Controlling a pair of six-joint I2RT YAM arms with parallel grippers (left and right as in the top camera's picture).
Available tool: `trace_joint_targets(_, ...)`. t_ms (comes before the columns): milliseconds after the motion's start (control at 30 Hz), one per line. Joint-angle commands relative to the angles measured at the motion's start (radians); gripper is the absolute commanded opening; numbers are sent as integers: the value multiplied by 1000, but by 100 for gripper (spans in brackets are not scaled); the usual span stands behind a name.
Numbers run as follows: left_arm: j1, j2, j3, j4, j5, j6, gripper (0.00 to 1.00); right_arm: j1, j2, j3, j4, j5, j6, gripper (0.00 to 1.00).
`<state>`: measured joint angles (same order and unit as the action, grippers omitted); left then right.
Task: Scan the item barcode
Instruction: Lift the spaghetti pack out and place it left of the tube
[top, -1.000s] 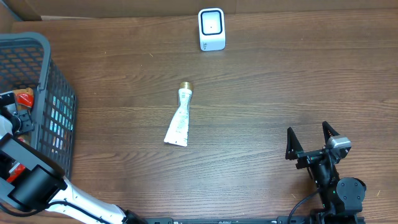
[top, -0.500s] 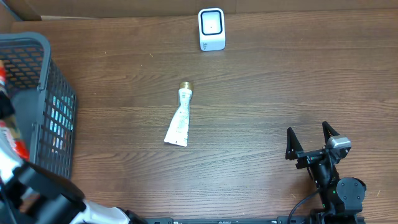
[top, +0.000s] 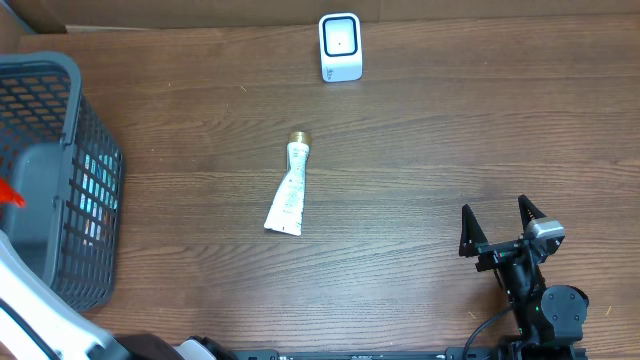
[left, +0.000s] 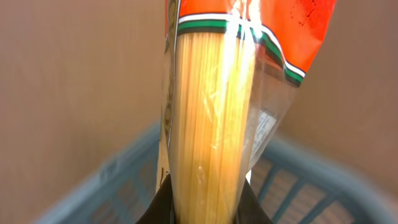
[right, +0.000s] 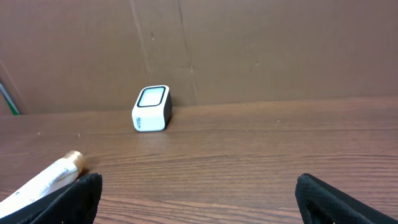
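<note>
So far only the pickup looks done: the left end effector (left: 202, 210) is clamped on the spaghetti pack (left: 208, 106), which stands up from it above the basket (left: 298, 171). The right end effector (right: 199, 190) rests wide open and empty. The scanner (right: 152, 109) sits far ahead of it across the counter (right: 261, 149) — the barcode is not yet presented.
</note>
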<state>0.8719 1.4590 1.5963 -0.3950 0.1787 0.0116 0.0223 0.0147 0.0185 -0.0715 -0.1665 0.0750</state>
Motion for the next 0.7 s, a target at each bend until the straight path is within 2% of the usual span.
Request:
trace_joint_targets(0, -49, -205, 45, 101, 121, -109, 4, 8, -12, -11, 3, 9, 2, 100)
trace_joint_targets(100, -111, -293, 45, 90, 173, -143, 4, 8, -12, -11, 3, 9, 2, 100)
trace_joint_targets(200, -202, -371, 45, 5, 233, -177, 4, 8, -12, -11, 3, 9, 2, 100)
trace_joint_targets(300, -308, -425, 45, -141, 261, -177, 4, 8, -12, -11, 3, 9, 2, 100)
trace_joint_targets(400, -467, -430, 41, -365, 256, -171, 4, 8, -12, -11, 3, 9, 2, 100)
trace_joint_targets(533, -597, -379, 8, -526, 161, -137, 4, 8, -12, -11, 3, 9, 2, 100)
trace_joint_targets(667, -690, -292, -73, -580, 33, -115, 4, 8, -12, -11, 3, 9, 2, 100)
